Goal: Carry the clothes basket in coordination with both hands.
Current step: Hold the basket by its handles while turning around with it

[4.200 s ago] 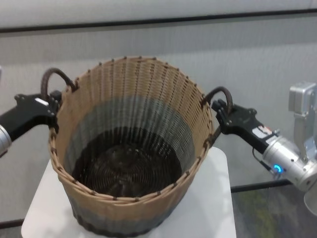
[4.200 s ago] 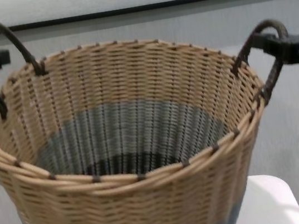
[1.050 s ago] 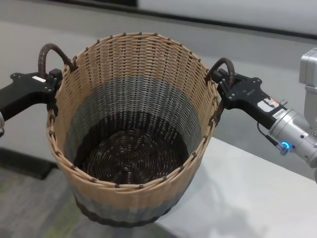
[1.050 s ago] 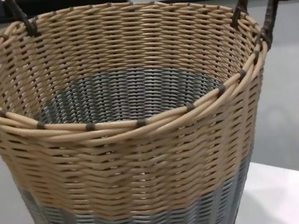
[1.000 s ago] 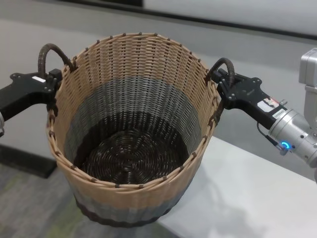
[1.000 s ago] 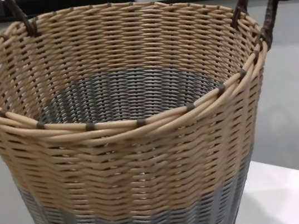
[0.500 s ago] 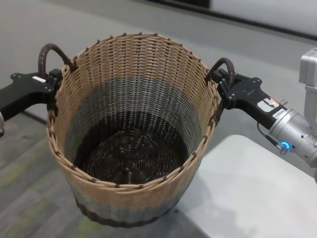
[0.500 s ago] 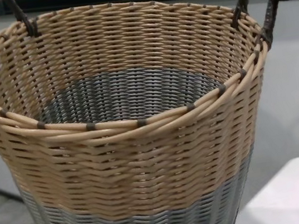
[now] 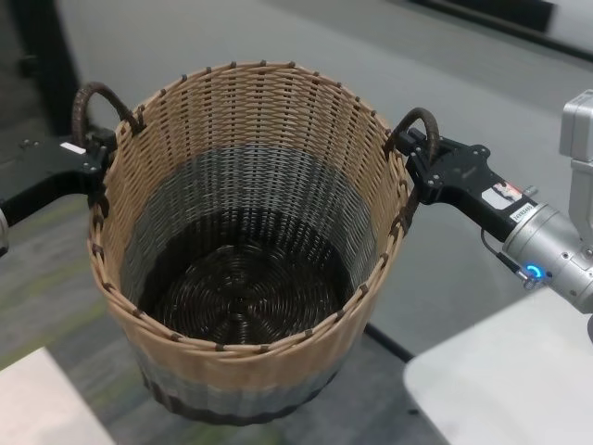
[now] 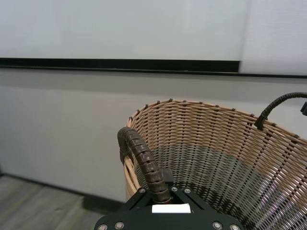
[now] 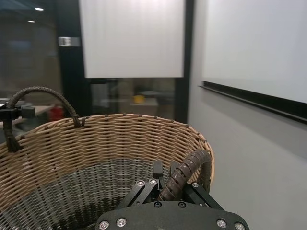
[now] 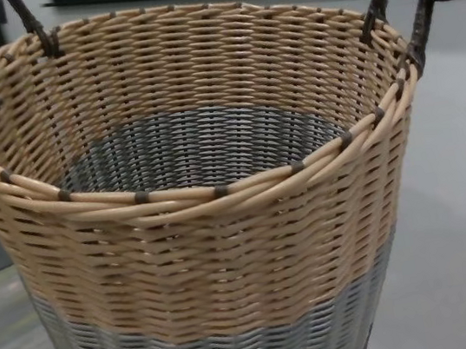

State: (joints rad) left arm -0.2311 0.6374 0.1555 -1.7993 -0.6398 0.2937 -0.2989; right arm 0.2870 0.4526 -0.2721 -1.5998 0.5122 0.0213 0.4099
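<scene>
Off the table [image 9: 500, 389], both wrist views show pincers clamping basket [image 9: 241, 269] handles.

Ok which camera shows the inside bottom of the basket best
The head view: it looks straight down onto the clothes basket's dark brown coiled bottom. The chest view stops at the inner grey band; both wrist views show only inner wall.
</scene>
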